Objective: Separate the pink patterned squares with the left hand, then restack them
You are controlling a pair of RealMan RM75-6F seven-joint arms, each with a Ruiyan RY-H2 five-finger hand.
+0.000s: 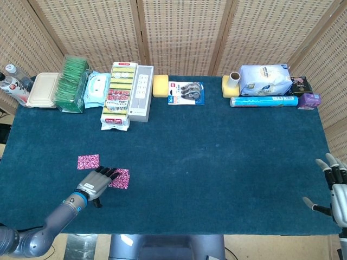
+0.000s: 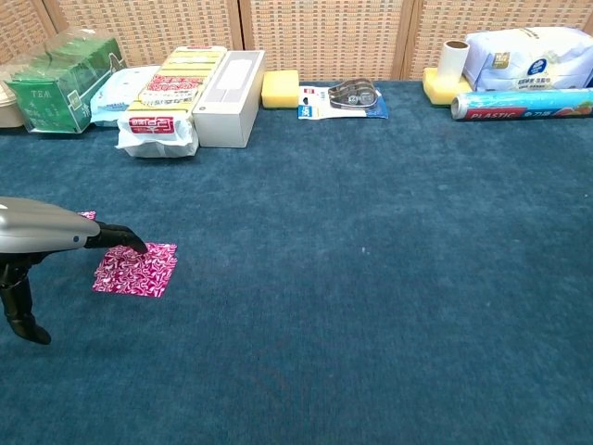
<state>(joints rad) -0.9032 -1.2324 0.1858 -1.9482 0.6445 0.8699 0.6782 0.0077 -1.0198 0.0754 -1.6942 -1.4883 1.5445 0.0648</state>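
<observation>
The left hand lies low over the dark blue felt-covered worktop, fingers extended forward and slightly spread, their tips over the far left corner of one pink patterned paper square. Whether the tips press on the paper cannot be told from either view; nothing is gripped. In the chest view the hand is cut off by the left frame edge, and its dark fingertips cover the upper left corner of that square.

The second pink patterned square lies flat just beyond and left of the first, apart from it. In the chest view the hand hides nearly all of it (only a small pink corner shows above the wrist).

The right hand sits at the near right corner of the worktop, fingers spread apart and holding nothing; the frame edge cuts off its lower part, and the chest view does not show it.

Along the far edge stand a green tea box, a white rectangular box, a yellow sponge, a blue plastic-wrap roll and a white-and-blue soft pack, all well apart from both squares.
</observation>
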